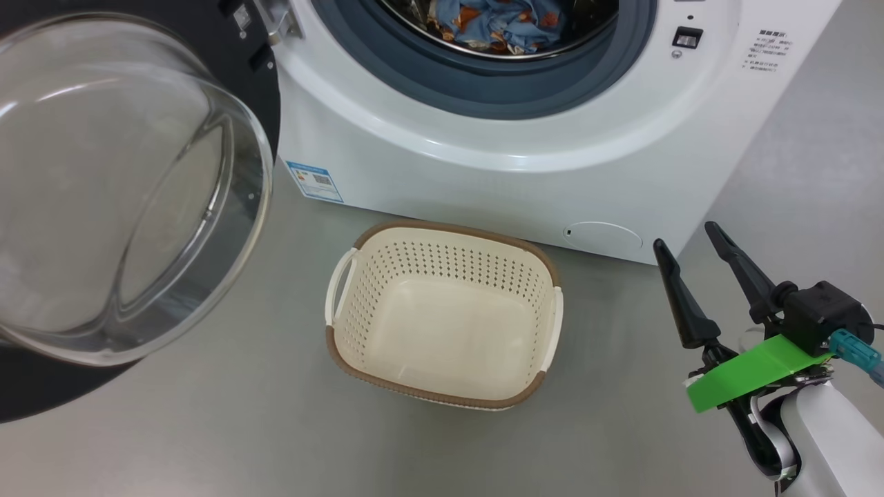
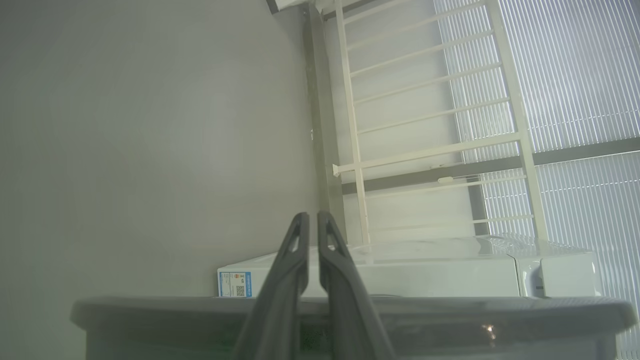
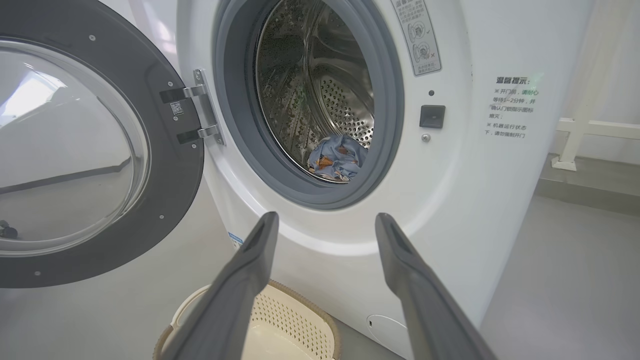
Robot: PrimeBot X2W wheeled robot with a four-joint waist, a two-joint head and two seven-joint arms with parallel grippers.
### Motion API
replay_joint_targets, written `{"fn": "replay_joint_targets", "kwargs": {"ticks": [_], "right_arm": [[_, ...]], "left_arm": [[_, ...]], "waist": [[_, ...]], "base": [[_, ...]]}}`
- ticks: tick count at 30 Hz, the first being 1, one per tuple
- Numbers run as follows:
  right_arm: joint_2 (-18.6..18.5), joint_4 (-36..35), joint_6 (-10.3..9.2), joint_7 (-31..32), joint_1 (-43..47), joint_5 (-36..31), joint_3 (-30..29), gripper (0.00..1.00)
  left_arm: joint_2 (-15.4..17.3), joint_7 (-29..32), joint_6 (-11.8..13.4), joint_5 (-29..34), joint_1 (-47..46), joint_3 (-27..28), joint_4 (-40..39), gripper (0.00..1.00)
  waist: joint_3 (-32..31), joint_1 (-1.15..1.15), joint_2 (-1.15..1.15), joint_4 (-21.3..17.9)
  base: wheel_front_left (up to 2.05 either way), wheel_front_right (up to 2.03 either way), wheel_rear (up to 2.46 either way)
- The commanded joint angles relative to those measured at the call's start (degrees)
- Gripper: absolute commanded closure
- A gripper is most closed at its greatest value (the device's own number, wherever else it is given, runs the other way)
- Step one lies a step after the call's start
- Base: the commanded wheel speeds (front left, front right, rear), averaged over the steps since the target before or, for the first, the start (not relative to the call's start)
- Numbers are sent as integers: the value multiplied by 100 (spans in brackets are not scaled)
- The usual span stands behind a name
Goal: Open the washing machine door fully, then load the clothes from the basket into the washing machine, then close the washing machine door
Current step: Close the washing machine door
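Holding right claw (image 1: pixel 685 235) wide and empty near the empty basket (image 1: pixel 442 276). Holding left claw (image 2: pixel 312 216) pinched tight by the open washing machine door (image 1: pixel 124 186), maybe for shutting it on the clothes (image 1: pixel 497 24) in the drum (image 3: pixel 320 75).

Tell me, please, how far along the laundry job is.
Done: the washing machine door stands wide open, the clothes lie in the drum and the basket is empty. In hand: nothing; the right gripper is open and holds nothing. Still to do: closing the door.
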Motion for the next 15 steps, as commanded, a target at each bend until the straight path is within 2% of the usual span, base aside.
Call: {"fn": "replay_joint_targets", "kwargs": {"ticks": [1,15], "right_arm": [[12,-112,25,-45,-39,53,72,0],[173,-79,25,-45,176,186,76,0]], "left_arm": [[151,295,-38,71,155,-91,-203,100],[-115,1565,-38,48,832,-571,-1195,100]], "waist": [[-79,1,0,46],[-534,1,0,200]], "base": [[0,0,0],[0,0,0]]}}
